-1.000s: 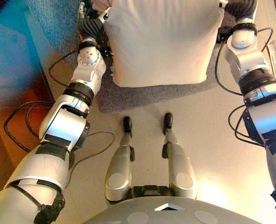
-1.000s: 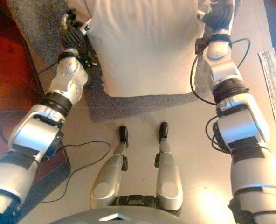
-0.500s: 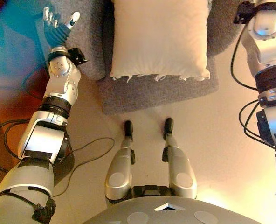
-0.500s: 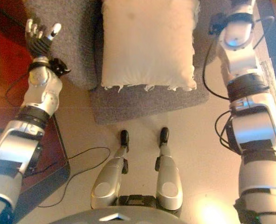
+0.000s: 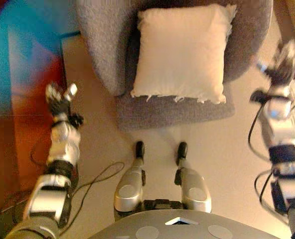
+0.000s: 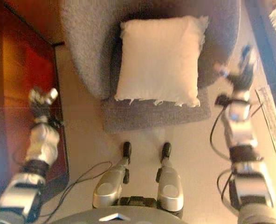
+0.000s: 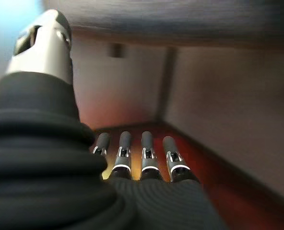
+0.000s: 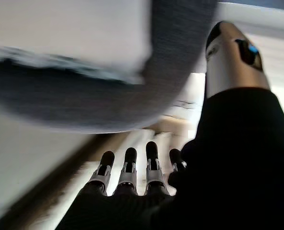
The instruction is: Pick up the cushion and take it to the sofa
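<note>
The grey sofa [image 5: 102, 45] is seen from above, and the cream cushion [image 5: 182, 52] is laid flat on its seat, touched by neither hand. The left hand [image 5: 59, 98] is held spread and empty beside the sofa; the right hand [image 6: 243, 70] likewise, fingers straight.

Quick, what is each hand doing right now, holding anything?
Left hand: open, holding nothing.
Right hand: open, holding nothing.
The cushion lies on the sofa.
</note>
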{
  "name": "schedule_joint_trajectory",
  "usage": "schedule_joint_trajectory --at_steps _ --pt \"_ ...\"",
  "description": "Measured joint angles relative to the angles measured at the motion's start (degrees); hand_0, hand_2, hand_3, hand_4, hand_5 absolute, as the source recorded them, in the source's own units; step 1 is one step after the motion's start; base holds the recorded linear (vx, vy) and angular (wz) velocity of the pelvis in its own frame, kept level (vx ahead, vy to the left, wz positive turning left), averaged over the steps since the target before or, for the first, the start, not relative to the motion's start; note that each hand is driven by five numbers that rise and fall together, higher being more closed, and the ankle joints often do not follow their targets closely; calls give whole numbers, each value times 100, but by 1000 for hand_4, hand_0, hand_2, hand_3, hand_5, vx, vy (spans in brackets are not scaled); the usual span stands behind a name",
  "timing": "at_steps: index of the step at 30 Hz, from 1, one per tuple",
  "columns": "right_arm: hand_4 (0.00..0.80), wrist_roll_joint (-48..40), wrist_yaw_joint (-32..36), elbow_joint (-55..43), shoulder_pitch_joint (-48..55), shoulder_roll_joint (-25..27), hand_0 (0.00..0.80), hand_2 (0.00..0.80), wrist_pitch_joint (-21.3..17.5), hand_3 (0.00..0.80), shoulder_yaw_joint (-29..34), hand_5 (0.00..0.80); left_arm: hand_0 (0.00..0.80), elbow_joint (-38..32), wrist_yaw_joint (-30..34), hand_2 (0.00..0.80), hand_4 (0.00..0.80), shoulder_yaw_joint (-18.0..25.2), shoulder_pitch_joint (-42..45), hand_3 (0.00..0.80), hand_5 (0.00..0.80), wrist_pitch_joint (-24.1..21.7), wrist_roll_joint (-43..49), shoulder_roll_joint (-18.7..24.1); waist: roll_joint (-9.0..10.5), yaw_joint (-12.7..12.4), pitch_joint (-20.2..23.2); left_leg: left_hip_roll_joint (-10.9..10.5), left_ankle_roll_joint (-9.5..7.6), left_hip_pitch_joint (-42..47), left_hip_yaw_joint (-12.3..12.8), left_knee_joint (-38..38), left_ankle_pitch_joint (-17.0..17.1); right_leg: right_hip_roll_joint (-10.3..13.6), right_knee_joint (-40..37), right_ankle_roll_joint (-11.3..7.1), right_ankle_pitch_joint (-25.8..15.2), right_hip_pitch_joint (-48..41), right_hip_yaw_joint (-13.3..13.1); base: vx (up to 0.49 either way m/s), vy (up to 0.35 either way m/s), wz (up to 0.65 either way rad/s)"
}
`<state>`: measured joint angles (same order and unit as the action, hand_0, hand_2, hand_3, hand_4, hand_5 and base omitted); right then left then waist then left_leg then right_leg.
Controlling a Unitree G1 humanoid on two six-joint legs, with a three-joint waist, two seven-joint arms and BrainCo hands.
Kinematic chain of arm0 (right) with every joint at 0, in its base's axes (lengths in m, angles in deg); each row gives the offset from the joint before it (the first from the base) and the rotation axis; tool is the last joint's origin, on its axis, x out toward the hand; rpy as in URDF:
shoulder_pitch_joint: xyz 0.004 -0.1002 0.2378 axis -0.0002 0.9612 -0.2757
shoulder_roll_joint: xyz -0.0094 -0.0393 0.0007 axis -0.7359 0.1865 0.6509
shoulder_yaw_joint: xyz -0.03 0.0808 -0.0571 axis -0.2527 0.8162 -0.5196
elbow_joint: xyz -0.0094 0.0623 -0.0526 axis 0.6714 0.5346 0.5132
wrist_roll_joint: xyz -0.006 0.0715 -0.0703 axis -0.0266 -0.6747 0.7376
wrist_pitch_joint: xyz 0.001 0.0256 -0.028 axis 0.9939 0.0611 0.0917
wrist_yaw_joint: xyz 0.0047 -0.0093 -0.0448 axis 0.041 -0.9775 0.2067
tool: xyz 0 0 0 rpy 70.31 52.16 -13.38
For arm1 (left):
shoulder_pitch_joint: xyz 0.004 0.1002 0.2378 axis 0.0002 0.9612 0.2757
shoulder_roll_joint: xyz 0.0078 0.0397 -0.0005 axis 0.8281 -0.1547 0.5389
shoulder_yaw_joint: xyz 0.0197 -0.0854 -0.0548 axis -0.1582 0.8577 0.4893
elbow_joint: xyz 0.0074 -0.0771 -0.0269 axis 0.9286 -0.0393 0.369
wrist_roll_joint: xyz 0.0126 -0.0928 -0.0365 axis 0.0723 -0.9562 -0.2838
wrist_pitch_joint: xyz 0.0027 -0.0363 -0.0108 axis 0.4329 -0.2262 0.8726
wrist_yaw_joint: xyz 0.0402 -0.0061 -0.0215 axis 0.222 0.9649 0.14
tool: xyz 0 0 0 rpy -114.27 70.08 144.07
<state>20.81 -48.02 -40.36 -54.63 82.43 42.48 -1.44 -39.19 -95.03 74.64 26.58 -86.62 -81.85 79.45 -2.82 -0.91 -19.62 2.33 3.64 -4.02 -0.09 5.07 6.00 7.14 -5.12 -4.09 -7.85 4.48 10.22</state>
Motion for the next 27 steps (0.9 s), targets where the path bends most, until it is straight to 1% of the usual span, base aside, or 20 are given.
schedule_joint_trajectory --at_steps 1,3,5,6,7,8,9,11,13,15,16,18,21,23,27 --pt "0 -13 59 217 319 -138 0 0 38 0 34 0 0 148 45 0 0 5 260 0 0 96 3 -159 7 0 141 4 0 105 -3 10 -43 -1 -1 -8 43 -108 11 89 -38 4" --pt "0 -17 148 620 865 -474 0 0 97 0 67 0 0 433 185 0 0 23 737 0 0 344 64 -330 60 5 471 28 21 284 -11 29 -145 -20 -3 -12 142 -303 42 55 -36 3" --pt "0 -22 243 1039 1241 -742 0 0 205 0 57 0 0 723 272 0 0 42 1015 0 0 545 236 -380 132 7 764 62 12 377 -14 33 -223 -50 -4 -16 215 -435 55 53 -35 1" --pt "0 -22 268 1344 1355 -914 0 0 285 0 58 0 0 905 317 0 0 127 1067 0 0 628 291 -435 186 4 901 81 22 453 -12 34 -241 -70 -12 -15 247 -500 61 54 -38 3" --pt "0 -30 336 1556 1514 -1070 0 0 432 0 34 0 0 1073 337 0 0 141 1170 0 0 679 410 -468 229 3 1042 100 27 505 -14 36 -263 -86 -16 -8 274 -561 66 42 -38 1" --pt "0 -35 430 1959 1547 -1195 0 0 441 0 18 0 0 1333 390 0 0 130 1208 0 0 744 459 -483 269 3 1145 114 26 588 -14 36 -277 -100 -19 -4 302 -646 66 46 -41 1" --pt "0 -73 478 2298 1603 -1285 0 0 559 0 -9 0 0 1537 393 0 0 130 1247 0 0 818 458 -518 293 -3 1265 121 29 645 -13 36 -298 -107 -19 -12 329 -701 67 25 -36 2" --pt "0 -135 612 2973 1668 -1414 0 0 646 0 -18 0 0 2055 398 0 0 133 1311 0 0 871 459 -593 324 4 1506 122 26 685 -15 36 -314 -106 -26 12 363 -745 72 14 -33 1" --pt "0 -117 714 3592 1677 -1538 0 0 833 0 -49 0 0 2663 396 0 0 132 1308 0 0 919 541 -671 336 3 1576 125 23 835 -10 36 -341 -106 -27 4 384 -880 73 -7 -31 0" --pt "0 -7 791 4029 1684 -1637 0 0 1096 0 -186 0 0 3119 376 0 0 122 1325 0 0 1013 773 -762 331 -1 1724 128 22 857 -12 36 -347 -107 -27 10 400 -908 77 0 0 0" --pt "0 55 851 4147 1692 -1670 0 0 1299 0 -300 0 0 3271 363 0 0 122 1334 0 0 1093 871 -809 329 -2 1779 131 22 865 -12 36 -347 -107 -27 12 401 -917 82 0 0 0" --pt "0 370 936 4464 1674 -1779 0 0 1694 0 -516 0 0 3599 348 0 0 123 1326 0 0 1407 1064 -901 306 -2 1844 136 24 957 -13 36 -350 -109 -27 14 412 -1014 105 -10 -12 4" --pt "0 705 1037 4573 1698 -1896 0 0 2163 0 -702 0 0 3810 320 0 0 120 1371 0 0 1932 1322 -1013 259 -3 1964 139 25 1007 -12 36 -354 -109 -27 14 419 -1057 112 -2 0 1" --pt "0 862 1047 4558 1690 -1877 0 0 2331 0 -734 0 0 3904 313 0 0 114 1388 0 0 2175 1458 -1070 241 -4 2005 142 39 1061 -9 36 -364 -108 -27 14 420 -1106 111 0 0 0" --pt "0 1187 1035 4503 1669 -1832 0 0 2399 0 -972 0 0 3901 311 0 0 -109 1390 0 0 2389 1574 -1076 270 -25 2088 155 31 1067 -1 37 -356 -110 -24 15 419 -1118 124 -19 4 3"
